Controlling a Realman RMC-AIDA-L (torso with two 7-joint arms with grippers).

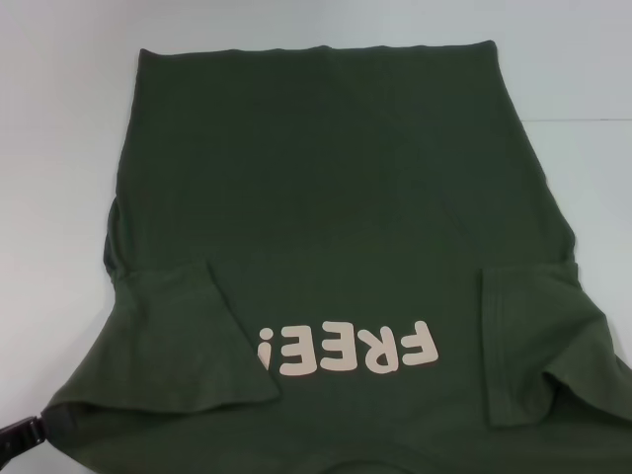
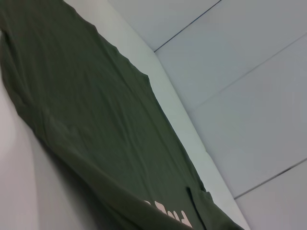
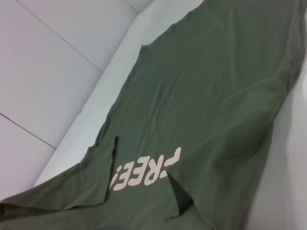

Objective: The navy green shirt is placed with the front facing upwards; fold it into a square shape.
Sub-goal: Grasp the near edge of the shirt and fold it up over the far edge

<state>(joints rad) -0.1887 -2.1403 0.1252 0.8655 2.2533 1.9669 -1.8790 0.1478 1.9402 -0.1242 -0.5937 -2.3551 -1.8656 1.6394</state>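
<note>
Navy green shirt [image 1: 326, 227] is spread out, near end lifted by the grippers, front up, filling most of the head view, hem at frame top, collar end off the bottom edge. Both short sleeves folded inward over the chest, lower left and lower right. Cream "FREE!" lettering lower centre, reads upside down.

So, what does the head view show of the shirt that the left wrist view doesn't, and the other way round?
Only the head view shows the whole lettering, both sleeves folded inward over the navy green shirt, its far hem, and a dark bit of the left gripper at the near corner. Unlike the head view, the left wrist view shows floor tile seams beyond the table. Both show the shirt with its near end held up off the white table, and cream lettering.
</note>
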